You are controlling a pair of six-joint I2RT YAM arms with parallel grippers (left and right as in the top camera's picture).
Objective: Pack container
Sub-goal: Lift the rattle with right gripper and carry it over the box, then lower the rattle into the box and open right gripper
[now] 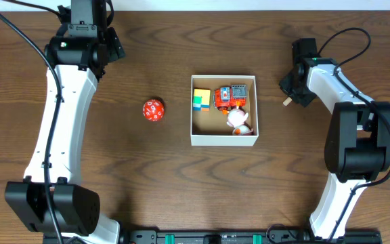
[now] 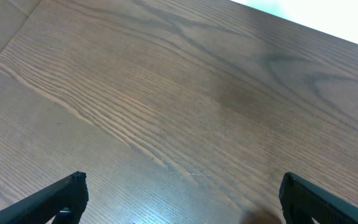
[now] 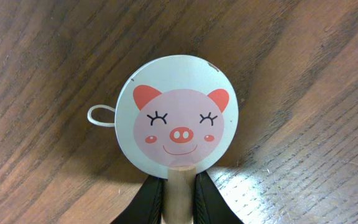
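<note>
Pink-faced pig disc [image 3: 178, 127], clamped in right hand [image 3: 179, 190]

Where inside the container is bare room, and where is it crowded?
Free: the tan floor of the container at lower left, bordered by the colored block above and the white figure to the right. Crowded: the top row and right side, where the red toy sits just above the figure.

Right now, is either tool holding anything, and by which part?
The right tool clamps the pig-face disc by its wooden stem, below the face. The left tool is open and empty.
</note>
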